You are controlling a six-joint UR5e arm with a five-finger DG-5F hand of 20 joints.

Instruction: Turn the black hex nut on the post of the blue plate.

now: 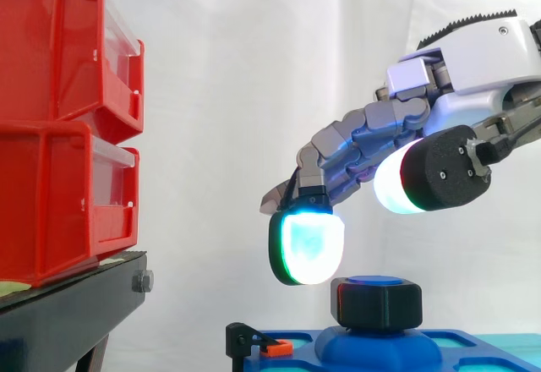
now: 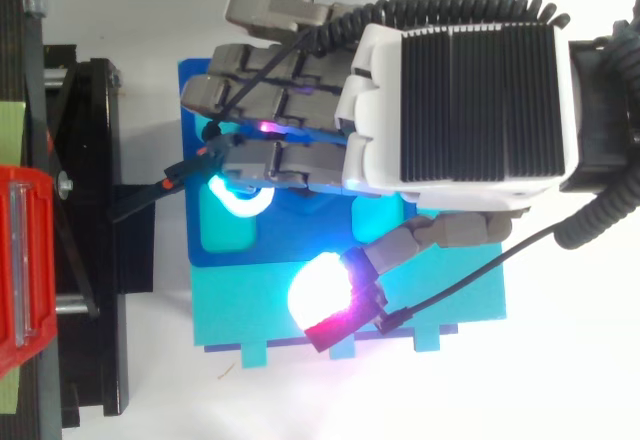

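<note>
At the far left of the side view, two red bins (image 1: 59, 127) sit stacked on the black stand (image 1: 68, 313), in front of the white curtain (image 1: 254, 68).

Next comes the left edge of the blue plate (image 1: 473, 347), where a small black clamp (image 1: 243, 338) with an orange tab (image 1: 276, 348) sits. From above, the same clamp reaches in from the stand to the plate's left edge, and the plate lies on a lighter turquoise base (image 2: 450, 300).

My fingers (image 1: 355, 139) reach in from the right and slope down to the left, stretched out with only a slight bend and spread side by side. They have hold of nothing. The leading fingertip (image 1: 308, 245) glows cyan-white and hangs just above and to the left of the black hex nut (image 1: 376, 302). A sliver of space shows between the two in the side view, so I am not touching it.

The nut sits square on the blue post (image 1: 380, 342), which rises from the plate, and a bit of blue shows at the nut's top.

Further right, my thumb (image 1: 414, 177) stands well apart from the other fingers, higher than the nut. Its pad glows white with a red and green rim. From above, it points out over the turquoise base.
</note>
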